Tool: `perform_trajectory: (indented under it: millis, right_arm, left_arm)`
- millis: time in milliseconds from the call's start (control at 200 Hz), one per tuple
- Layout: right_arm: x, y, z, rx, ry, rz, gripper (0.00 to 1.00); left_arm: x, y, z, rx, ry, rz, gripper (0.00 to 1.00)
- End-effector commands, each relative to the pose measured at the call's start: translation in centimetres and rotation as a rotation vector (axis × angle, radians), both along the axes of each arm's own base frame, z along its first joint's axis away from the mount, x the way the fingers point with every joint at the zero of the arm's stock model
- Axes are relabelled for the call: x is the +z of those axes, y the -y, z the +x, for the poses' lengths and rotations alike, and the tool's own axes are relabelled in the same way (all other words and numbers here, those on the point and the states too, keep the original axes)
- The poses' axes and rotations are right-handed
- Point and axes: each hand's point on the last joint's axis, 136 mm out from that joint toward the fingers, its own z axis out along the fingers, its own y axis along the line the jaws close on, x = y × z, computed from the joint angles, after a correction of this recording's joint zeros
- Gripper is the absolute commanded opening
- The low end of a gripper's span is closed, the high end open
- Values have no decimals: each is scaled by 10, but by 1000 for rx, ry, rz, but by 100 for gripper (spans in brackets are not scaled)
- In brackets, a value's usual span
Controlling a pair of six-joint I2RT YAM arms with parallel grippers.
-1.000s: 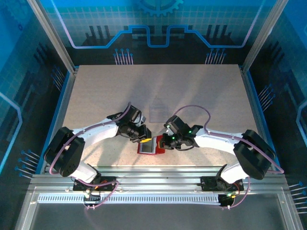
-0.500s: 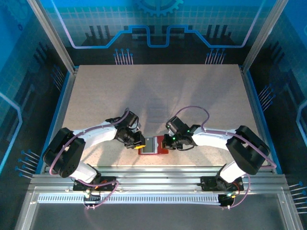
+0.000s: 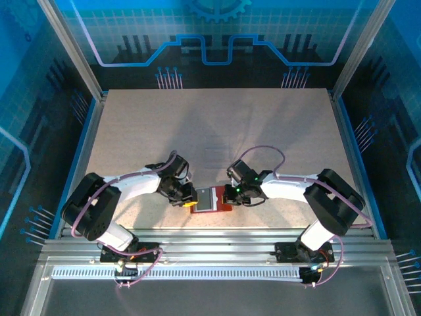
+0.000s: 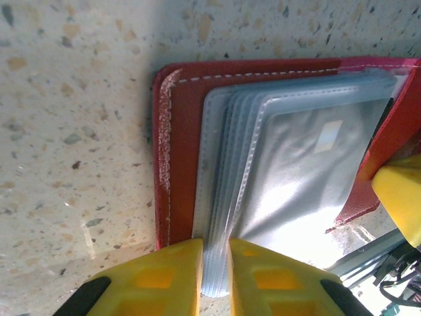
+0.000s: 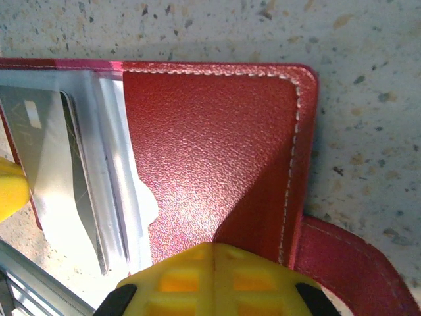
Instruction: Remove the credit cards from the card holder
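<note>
The red card holder (image 3: 209, 199) lies open at the worktop's (image 3: 276, 125) near edge. The left gripper (image 4: 216, 260), narrow, pinches its pale pocket sleeves (image 4: 220, 171). The right gripper (image 5: 212, 263), fully closed, rests over its right flap.

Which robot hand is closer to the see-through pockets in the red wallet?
Left. The left gripper pinches the edge of the pockets between its fingers. The right gripper, shut, is over the red flap beside them.
</note>
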Motion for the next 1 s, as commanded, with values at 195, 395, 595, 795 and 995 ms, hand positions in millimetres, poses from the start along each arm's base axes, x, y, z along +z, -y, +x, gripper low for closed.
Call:
perform_trajectory:
  millis: [195,395,595,795,995]
  right_arm:
    - [39,-18,14,53,49,33,0]
    - [41,-21,25,60,50,29,0]
    - [33,-22,27,65,39,13,0]
    - [20,-16,27,61,29,-30,0]
    - [5,-8,25,59,25,-83,0]
  left_arm:
    - [20,-7,13,3,53,-12,16]
    - [55,7,26,1,112,-80,16]
    - [49,25,19,-43,91,-88,16]
    - [24,24,14,-58,42,-61,15]
    - [7,23,11,-55,9,-44,15]
